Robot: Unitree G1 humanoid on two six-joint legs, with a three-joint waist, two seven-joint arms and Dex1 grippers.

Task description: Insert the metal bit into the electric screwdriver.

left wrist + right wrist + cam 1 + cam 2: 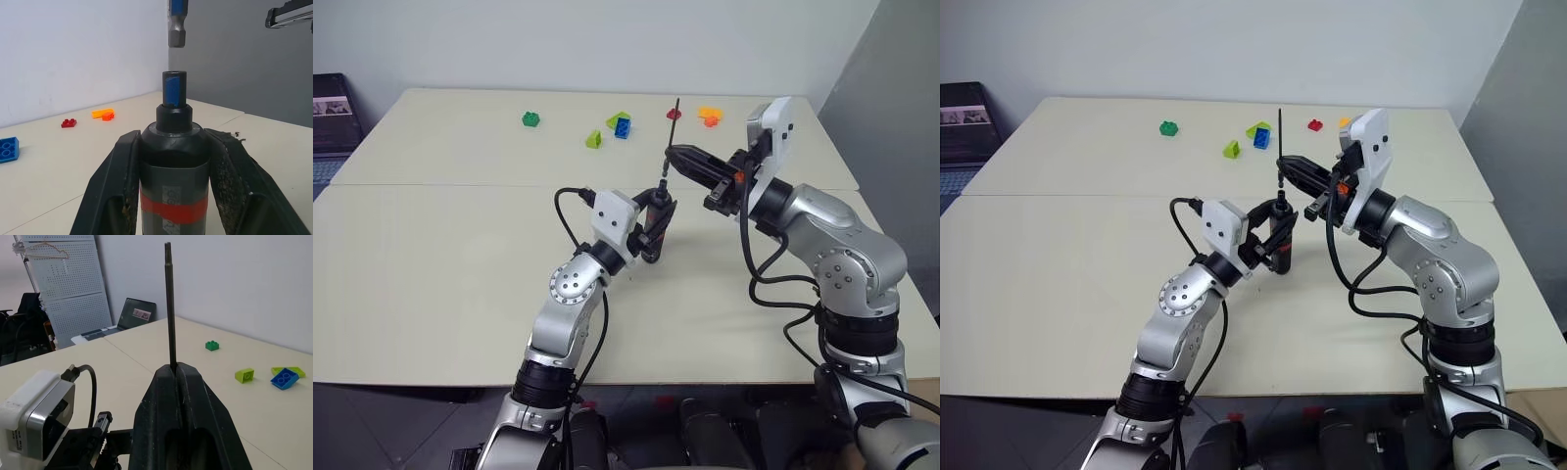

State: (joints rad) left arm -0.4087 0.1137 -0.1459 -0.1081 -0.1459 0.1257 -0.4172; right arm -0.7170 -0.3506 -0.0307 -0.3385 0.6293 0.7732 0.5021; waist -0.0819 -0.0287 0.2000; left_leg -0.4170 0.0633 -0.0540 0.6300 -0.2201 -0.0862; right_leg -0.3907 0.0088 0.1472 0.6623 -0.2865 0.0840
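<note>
Metal bit (pixel 169 303) — thin dark rod, upright | right end effector (pixel 178 369) pinching it | left end effector (pixel 174 147) clamps electric screwdriver (pixel 174 166)

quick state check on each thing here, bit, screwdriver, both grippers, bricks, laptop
metal bit: upright, clamped in the right gripper, lower end just above the socket, not yet inserted
electric screwdriver: upright, clamped in the left gripper, socket empty
left gripper: shut on the electric screwdriver
right gripper: shut on the metal bit
toy bricks: loose on the table, untouched
laptop: lid open
</note>
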